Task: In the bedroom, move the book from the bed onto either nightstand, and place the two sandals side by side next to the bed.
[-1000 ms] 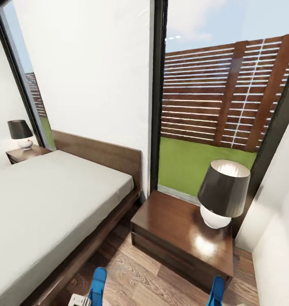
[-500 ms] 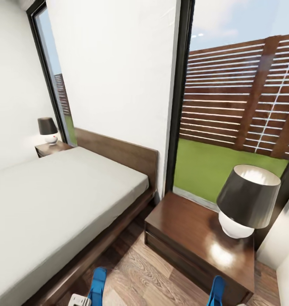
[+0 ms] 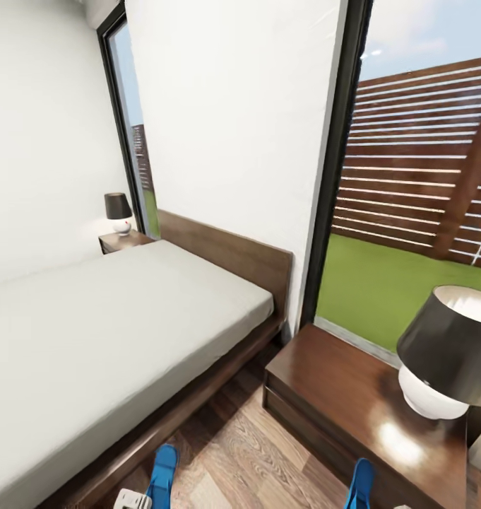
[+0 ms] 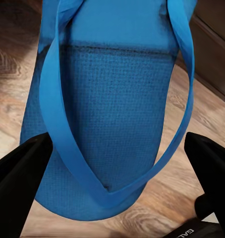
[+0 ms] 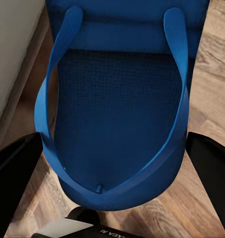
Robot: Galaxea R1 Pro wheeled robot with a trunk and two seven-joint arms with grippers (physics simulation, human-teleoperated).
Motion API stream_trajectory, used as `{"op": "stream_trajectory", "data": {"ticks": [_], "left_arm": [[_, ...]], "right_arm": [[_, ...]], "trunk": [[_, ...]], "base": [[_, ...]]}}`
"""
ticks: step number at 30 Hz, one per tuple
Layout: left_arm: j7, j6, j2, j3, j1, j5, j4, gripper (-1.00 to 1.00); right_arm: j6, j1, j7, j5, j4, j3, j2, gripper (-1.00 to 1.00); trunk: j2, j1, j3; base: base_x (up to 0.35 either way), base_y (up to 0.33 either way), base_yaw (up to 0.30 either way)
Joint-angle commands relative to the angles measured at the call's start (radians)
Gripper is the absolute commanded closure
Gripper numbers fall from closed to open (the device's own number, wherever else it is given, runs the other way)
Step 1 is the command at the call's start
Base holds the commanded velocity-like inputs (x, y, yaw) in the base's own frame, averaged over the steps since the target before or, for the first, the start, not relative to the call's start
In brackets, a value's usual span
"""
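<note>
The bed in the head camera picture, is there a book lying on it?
No, the mattress of the bed is bare pale grey over the whole part that the head view shows, with no book on it.

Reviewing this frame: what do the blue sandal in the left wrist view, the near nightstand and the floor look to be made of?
Bright blue flat sandal: likely foam or rubber, matte, with a fine dimpled footbed and smooth straps. Low dark brown nightstand: apparently wood, glossy, its top showing bright reflections. Floor: light wood planks with visible grain, satin finish.
</note>
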Motion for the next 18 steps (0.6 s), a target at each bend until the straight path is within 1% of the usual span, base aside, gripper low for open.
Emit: {"op": "stream_trajectory", "data": {"ticks": [1,18], "left_arm": [[-0.001,-0.005,0.000,0.008,-0.001,-0.010,0.001,1.00],[-0.001,-0.005,0.000,0.008,-0.001,-0.010,0.001,1.00]], "right_arm": [[0.005,0.000,0.004,0.000,0.000,-0.005,0.000,1.00],[0.005,0.000,0.004,0.000,0.000,-0.005,0.001,1.00]], "trunk": [[-0.001,0.000,-0.001],[-0.001,0.000,-0.001]], "base": [[0.000,0.000,0.269],[0.000,0.000,0.270]]}}
